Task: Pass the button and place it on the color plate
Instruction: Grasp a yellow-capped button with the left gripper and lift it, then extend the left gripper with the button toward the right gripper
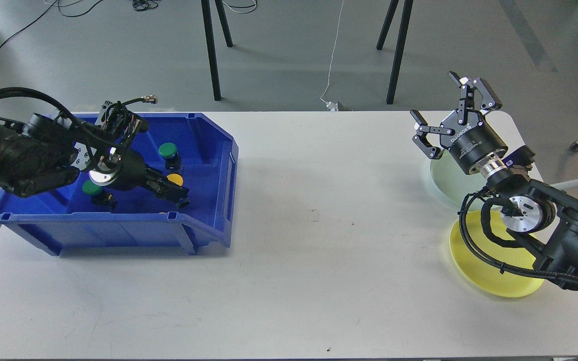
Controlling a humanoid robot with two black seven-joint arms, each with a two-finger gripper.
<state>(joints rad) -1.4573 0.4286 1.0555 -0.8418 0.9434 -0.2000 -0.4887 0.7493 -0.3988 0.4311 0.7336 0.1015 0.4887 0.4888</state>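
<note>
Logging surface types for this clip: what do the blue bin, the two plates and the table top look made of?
The blue bin looks like moulded plastic, semi-glossy, with ribbed rim and soft highlights. The yellow plate and pale green plate seem thin, matte, slightly translucent plastic, though this is uncertain. The table appears to be white laminate, matte, with small scuffs and marks.

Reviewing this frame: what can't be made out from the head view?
- Left gripper: dark against the blue bin; whether its jaws hold the yellow button cannot be told.
- Green button: partly hidden by the left arm.
- Pale green plate: mostly hidden by the right arm's wrist.
- Yellow plate: right part covered by the right arm and cables.
- Right arm: cut off by the right edge; right gripper open.
</note>
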